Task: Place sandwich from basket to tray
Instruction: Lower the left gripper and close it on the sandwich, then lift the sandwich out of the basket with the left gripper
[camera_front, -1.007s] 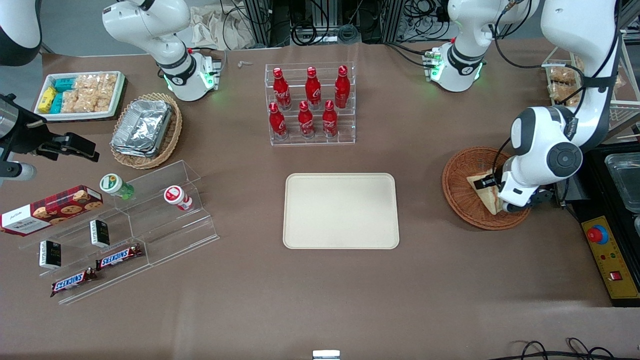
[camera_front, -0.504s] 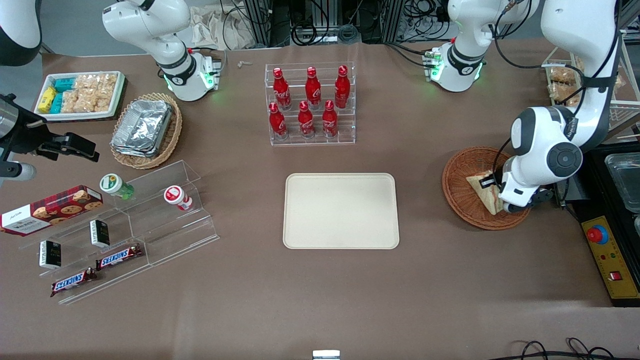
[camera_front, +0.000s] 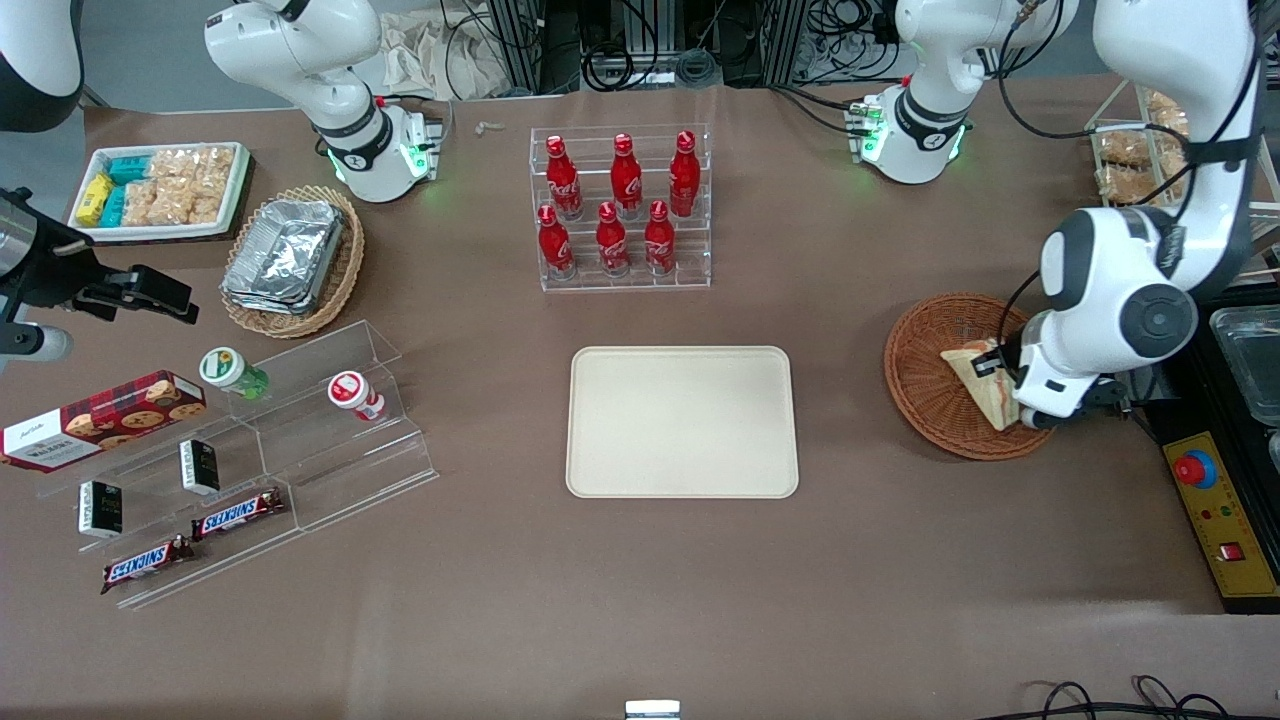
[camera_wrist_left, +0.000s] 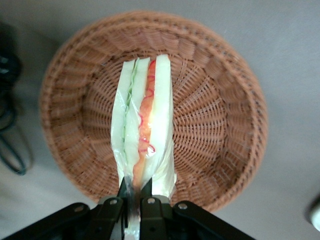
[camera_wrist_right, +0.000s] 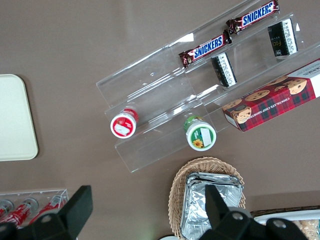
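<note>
The sandwich is a plastic-wrapped wedge of pale bread with red, orange and green filling. In the left wrist view the sandwich is in the round reddish-brown wicker basket, cut edge toward the camera. My left gripper is shut on the wrapper at the sandwich's near end. In the front view the gripper holds it in the basket, toward the working arm's end of the table. The cream-beige tray lies flat at the table's middle, bare.
A clear rack of red bottles stands farther from the front camera than the tray. A yellow control box with a red button sits beside the basket at the table's edge. Snack shelves and a pale oval basket with foil trays lie toward the parked arm's end.
My left gripper has closed on the sandwich. The sandwich is still in the basket.
</note>
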